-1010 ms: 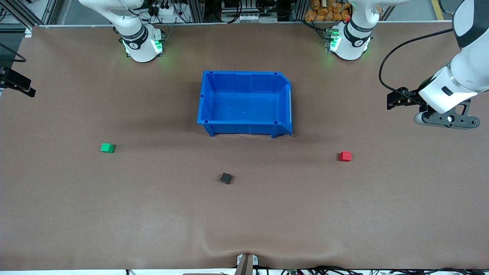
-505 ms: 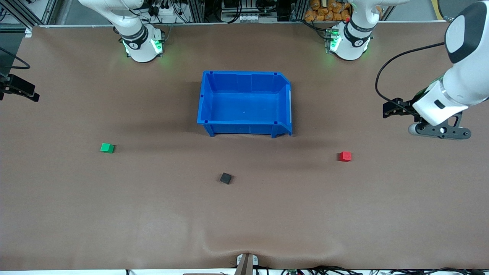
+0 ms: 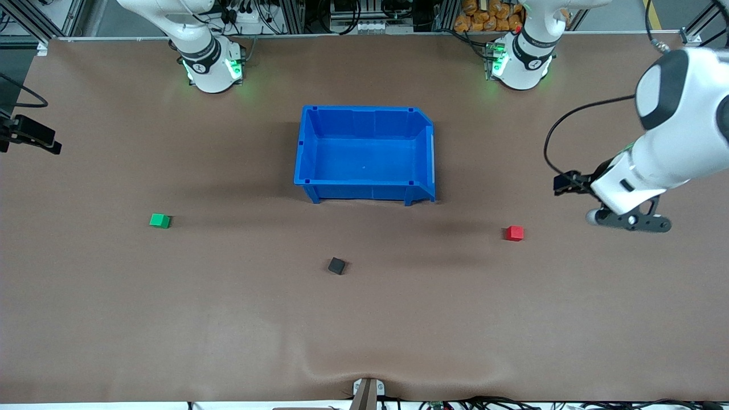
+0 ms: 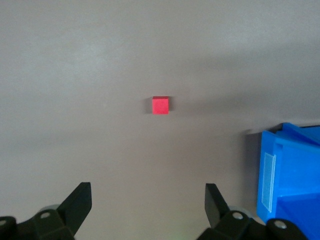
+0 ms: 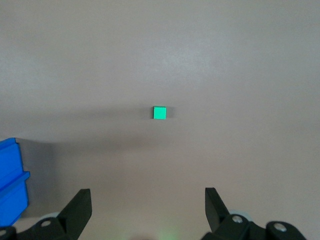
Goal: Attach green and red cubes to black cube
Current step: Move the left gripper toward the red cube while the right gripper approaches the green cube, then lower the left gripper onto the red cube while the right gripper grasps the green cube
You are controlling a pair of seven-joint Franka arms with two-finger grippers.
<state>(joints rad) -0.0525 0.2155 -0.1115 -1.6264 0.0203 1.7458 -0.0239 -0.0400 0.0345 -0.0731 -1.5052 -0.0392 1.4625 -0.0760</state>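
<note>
Left gripper [image 4: 145,200] has its two fingers spread wide apart, and nothing is between them. It hangs in the air over the bare brown table [image 3: 228,319] at the left arm's end. A second ago it was higher in the front view and closer to the table's edge. Now it has come down that view and in toward the red cube [image 3: 515,233]. It is near the red cube but not touching it. In the left wrist view the red cube [image 4: 160,105] sits out ahead of the open fingers.

Right gripper [image 5: 145,200] is spread wide too, and it holds nothing. In the front view only a black bit of it [image 3: 31,136] shows at the edge, at the right arm's end of the table. It has slid a little way into that view. The green cube [image 5: 159,113] lies on the table ahead of its fingers.

None of the cubes have moved. The green cube [image 3: 160,220] sits toward the right arm's end. The black cube [image 3: 336,265] sits between the two coloured cubes, nearer the front camera than both. All three are well apart. The blue bin [image 3: 364,114] stands farther from the camera than the black cube, and it has not moved either
</note>
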